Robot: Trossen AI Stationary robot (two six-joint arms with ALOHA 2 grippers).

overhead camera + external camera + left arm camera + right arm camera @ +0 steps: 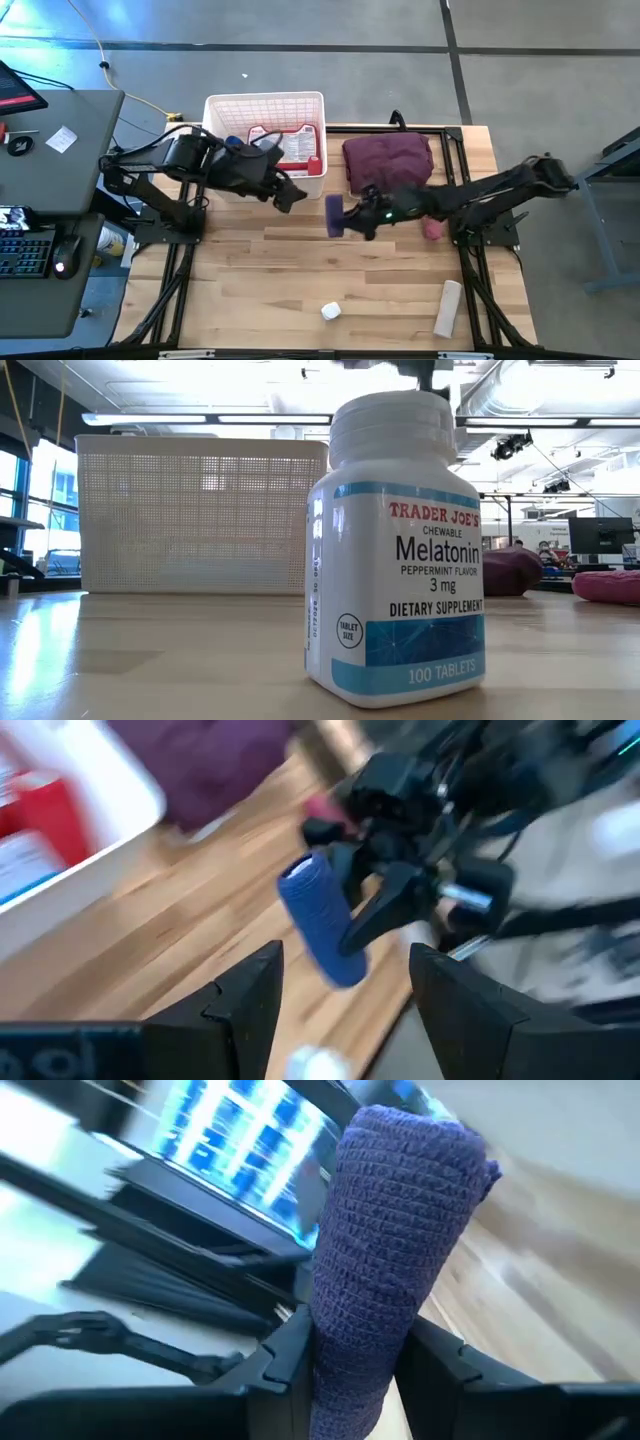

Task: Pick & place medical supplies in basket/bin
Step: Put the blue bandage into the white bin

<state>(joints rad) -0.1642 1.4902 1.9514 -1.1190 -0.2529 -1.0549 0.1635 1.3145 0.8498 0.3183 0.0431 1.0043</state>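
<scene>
**Purple roll clamped and airborne, basket not yet reached**

The pale wooden plank surface (300,270) carries everything. At its far side sits the white basket (222,110), rigid plastic with lattice-perforated walls; a flat red first-aid case (283,148) already lies inside. Beside it rests a soft, rumpled maroon cloth bundle (388,160).

The right claw (352,217) is clenched on a purple roll (333,215), a cylinder of crinkly woven bandage wrap, held near mid-surface between basket and bundle. The left claw (290,197) hangs just in front of the basket, fingers (250,995) parted and empty, facing the roll.

The wrap looks spongy, so the pinch could sink in and let the roll tilt or slip out on the way. The two claws are near each other and could collide by the basket wall.

Smaller supplies are still out: a white cylinder (448,308), a pink item (432,229), and a glossy hard-plastic melatonin bottle (395,550).
</scene>
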